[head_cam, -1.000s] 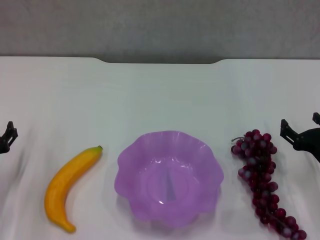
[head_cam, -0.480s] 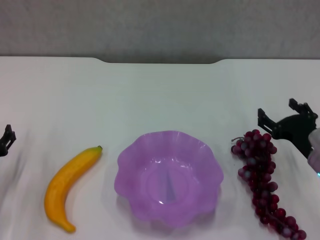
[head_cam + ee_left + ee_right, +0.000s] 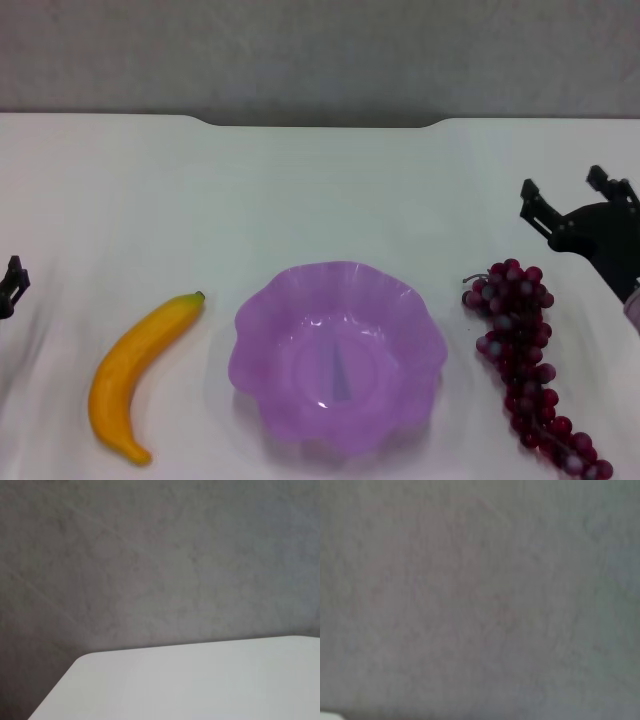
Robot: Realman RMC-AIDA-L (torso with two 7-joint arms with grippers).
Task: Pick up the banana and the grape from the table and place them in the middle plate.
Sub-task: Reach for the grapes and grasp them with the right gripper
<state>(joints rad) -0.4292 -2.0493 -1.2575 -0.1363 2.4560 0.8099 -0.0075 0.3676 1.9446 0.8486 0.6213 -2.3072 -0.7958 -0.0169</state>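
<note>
Meanwhile, the right gripper (image 3: pixel 568 200) hangs over the table (image 3: pixel 320 190) just beyond the stem end of the grape (image 3: pixel 522 350), fingers spread wide and holding nothing.
Nearer the robot than that gripper, the bunch lies on the tabletop, trailing away from the open jaws toward the near edge, not touching them. To the gripper's left and closer to the robot sits the middle plate (image 3: pixel 262 318), purple with a scalloped rim, nothing in it; the grape lies just beside its right rim. Farther left again, on the plate's other side, the banana (image 3: pixel 135 368) rests on the table, its dark tip pointing toward the plate. The left gripper (image 3: pixel 10 285) shows only as a dark sliver at the far left edge, apart from the banana; whether its fingers are spread or closed cannot be told.
</note>
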